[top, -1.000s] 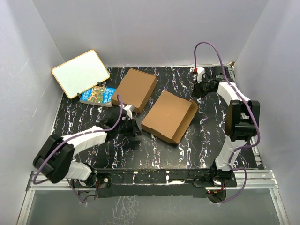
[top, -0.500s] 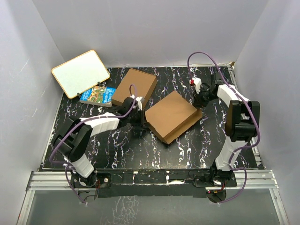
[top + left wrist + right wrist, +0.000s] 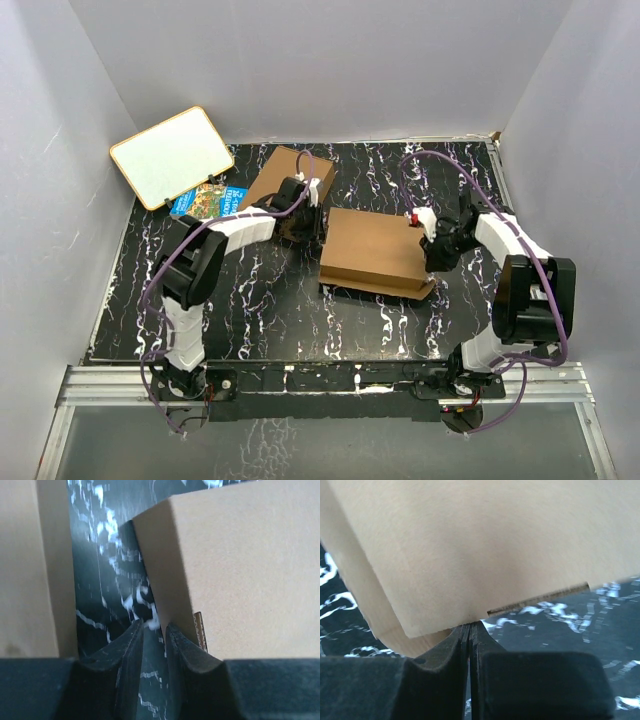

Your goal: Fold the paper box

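Plainly, the paper box [image 3: 375,250] is smooth, flat cardboard.

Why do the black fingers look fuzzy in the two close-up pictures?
Left wrist view: the left end effector sits too near the lens, so it blurs; the box behind is sharper. Right wrist view: the right end effector is dark and soft too. Top view: even light, only a soft shadow under the box.

On the table [image 3: 250,310] the paper box [image 3: 375,252] lies at the centre. The flat box [image 3: 285,175] lies behind-left of it, the book [image 3: 205,200] further left, and the board [image 3: 172,155] behind the book.
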`<action>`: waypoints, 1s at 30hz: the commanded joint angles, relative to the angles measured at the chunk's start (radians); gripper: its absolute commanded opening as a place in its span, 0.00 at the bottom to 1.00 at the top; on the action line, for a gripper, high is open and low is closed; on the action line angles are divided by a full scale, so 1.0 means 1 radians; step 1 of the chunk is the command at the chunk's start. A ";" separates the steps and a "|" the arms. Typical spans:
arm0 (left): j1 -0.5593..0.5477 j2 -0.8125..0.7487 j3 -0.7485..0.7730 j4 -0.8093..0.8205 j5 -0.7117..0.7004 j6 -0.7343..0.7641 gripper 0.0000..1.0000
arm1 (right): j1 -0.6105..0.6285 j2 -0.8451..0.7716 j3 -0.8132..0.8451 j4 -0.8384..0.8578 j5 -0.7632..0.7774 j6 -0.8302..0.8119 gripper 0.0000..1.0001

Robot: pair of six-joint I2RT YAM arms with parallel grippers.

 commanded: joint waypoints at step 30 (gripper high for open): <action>0.053 0.010 0.330 0.070 0.034 0.126 0.62 | 0.175 -0.174 -0.119 -0.234 -0.274 -0.260 0.16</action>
